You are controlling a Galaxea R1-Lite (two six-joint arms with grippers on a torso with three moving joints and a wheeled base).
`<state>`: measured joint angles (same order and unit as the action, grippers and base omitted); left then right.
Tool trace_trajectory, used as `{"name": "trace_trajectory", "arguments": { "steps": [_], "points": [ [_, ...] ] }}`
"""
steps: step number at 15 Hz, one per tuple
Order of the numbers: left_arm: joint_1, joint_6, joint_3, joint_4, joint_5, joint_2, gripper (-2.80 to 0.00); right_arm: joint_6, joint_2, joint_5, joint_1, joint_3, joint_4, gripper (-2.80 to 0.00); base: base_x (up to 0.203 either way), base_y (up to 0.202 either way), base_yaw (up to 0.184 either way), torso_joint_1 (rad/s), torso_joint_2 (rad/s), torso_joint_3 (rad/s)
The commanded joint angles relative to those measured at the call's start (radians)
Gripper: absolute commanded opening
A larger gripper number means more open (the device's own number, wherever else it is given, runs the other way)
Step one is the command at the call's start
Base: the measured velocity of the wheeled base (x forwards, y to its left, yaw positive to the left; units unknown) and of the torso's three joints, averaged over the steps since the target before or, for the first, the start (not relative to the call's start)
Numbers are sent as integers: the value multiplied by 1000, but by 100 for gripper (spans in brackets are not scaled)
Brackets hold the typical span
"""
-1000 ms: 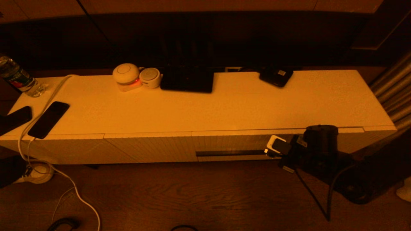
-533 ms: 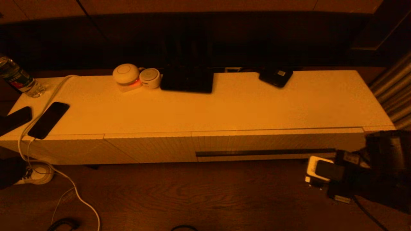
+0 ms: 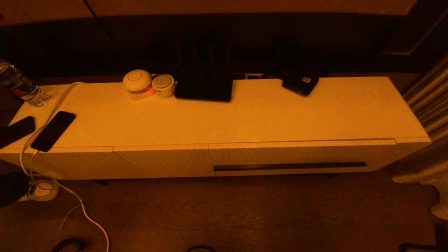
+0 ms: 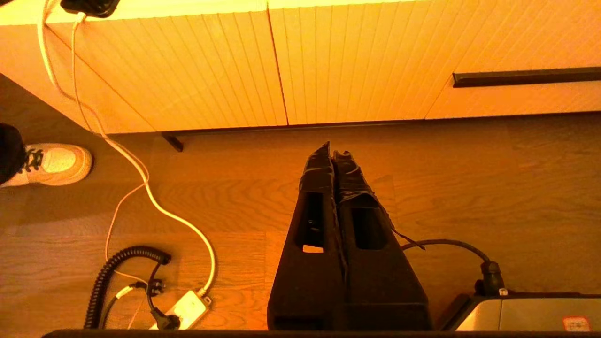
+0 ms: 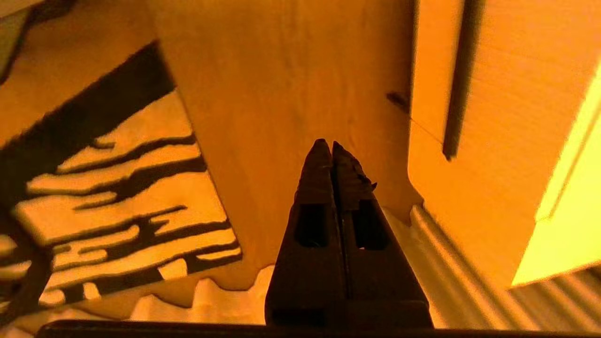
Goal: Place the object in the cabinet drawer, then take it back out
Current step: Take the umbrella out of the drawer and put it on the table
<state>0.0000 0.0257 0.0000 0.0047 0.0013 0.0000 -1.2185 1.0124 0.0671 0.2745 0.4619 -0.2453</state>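
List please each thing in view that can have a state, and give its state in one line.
cabinet drawer: shut, front flush with the other panels.
left gripper: shut, holds nothing, above the floor in front of the cabinet.
right gripper: shut, holds nothing, above the floor by the cabinet's end.
round white device: red light glowing at its base.
phone: screen dark, white cable at its near end.
water bottle: upright.

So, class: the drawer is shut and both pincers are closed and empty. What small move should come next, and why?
Probably bring the right pincer up toward the handle slot of the cabinet drawer. The drawer front sits flush, so nothing can go in until it is pulled open. The left pincer hangs shut over the floor.
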Motion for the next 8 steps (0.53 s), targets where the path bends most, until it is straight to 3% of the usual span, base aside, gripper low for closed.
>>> {"name": "trace_trajectory", "arguments": {
  "steps": [1, 4, 8],
  "points": [
    [0, 0, 0, 0, 0, 0, -280, -37, 7, -13, -2, -2, 2, -280, 0, 0, 0, 0, 0, 0],
    [0, 0, 0, 0, 0, 0, -280, -136, 133, -55, -2, -5, 72, -280, 0, 0, 0, 0, 0, 0],
    [0, 0, 0, 0, 0, 0, -280, -159, 347, -130, -1, -30, 245, -280, 0, 0, 0, 0, 0, 0]
  ]
}}
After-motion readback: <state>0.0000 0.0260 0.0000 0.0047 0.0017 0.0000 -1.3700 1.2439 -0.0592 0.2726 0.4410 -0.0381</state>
